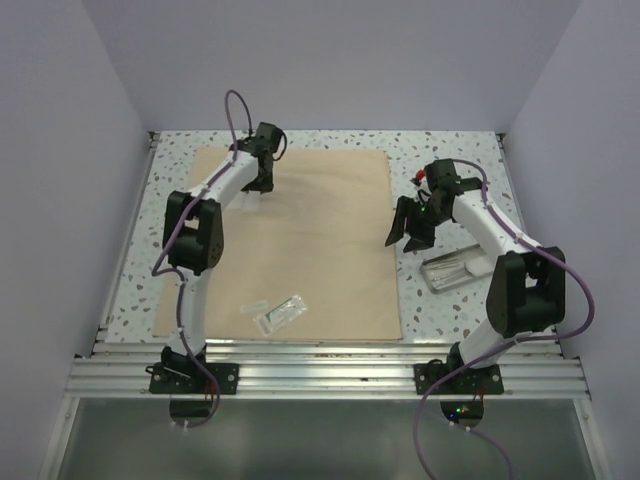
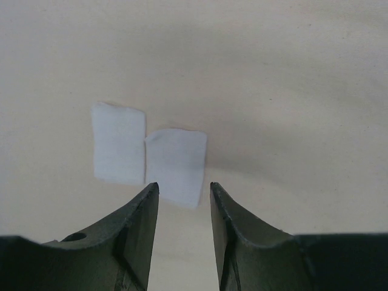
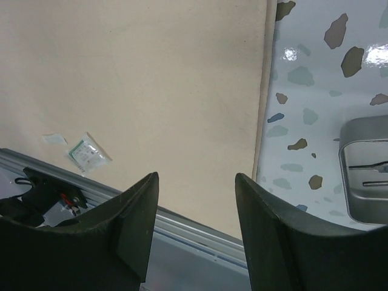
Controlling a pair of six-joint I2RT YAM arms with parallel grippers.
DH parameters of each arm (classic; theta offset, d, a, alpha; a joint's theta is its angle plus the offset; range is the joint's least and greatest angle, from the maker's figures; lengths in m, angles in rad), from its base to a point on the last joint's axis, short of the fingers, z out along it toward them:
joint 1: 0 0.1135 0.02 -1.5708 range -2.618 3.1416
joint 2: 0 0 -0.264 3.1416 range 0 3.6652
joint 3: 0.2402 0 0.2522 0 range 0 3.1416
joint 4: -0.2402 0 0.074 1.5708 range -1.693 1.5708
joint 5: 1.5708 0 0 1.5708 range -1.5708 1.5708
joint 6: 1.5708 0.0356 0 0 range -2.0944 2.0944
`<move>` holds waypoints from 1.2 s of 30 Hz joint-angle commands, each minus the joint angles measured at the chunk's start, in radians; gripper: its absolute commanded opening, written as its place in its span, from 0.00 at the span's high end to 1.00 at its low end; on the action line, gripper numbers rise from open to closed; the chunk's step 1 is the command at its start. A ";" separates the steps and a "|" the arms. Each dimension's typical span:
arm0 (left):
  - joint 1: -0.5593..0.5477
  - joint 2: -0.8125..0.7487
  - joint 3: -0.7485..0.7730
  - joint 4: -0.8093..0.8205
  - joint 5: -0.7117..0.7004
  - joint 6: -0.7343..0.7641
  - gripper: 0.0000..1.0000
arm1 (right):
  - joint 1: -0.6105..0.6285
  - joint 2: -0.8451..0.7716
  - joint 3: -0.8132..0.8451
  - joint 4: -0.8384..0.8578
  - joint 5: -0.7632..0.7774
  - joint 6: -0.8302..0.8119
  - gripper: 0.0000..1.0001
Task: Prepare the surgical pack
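Observation:
The surgical pack (image 1: 310,250) lies unfolded as a big flat tan square sheet, which fills the left wrist view (image 2: 273,91) and most of the right wrist view (image 3: 151,85). Two small white gauze squares (image 2: 118,142) (image 2: 176,163) lie side by side on its far left part. My left gripper (image 2: 183,188) (image 1: 262,185) points down at them, open, with its fingertips at the near edge of the right square and nothing between them. My right gripper (image 3: 197,177) (image 1: 410,235) hangs open and empty above the sheet's right edge.
A clear plastic pouch (image 1: 280,312) (image 3: 88,153) lies on the sheet near its front edge. A small shiny metal tray (image 1: 455,270) (image 3: 367,170) holding instruments sits on the speckled table to the right of the sheet. An aluminium rail (image 1: 320,365) runs along the table's front.

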State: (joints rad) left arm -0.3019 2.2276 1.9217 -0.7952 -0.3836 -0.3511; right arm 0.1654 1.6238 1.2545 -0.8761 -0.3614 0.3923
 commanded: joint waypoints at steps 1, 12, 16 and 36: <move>-0.055 0.064 0.103 -0.075 -0.158 -0.035 0.57 | 0.003 0.001 0.006 0.019 -0.040 -0.043 0.43; -0.091 0.138 0.115 -0.134 -0.247 -0.077 0.55 | 0.003 -0.015 -0.058 0.045 -0.054 -0.043 0.43; -0.089 0.155 0.117 -0.125 -0.250 -0.068 0.55 | 0.003 -0.015 -0.067 0.048 -0.057 -0.041 0.43; -0.040 0.181 0.091 -0.072 -0.184 -0.042 0.64 | 0.002 -0.015 -0.073 0.049 -0.056 -0.040 0.43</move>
State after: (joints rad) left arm -0.3649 2.3917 2.0106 -0.9012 -0.5819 -0.4000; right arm 0.1654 1.6241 1.1755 -0.8429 -0.3965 0.3656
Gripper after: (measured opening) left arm 0.367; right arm 0.572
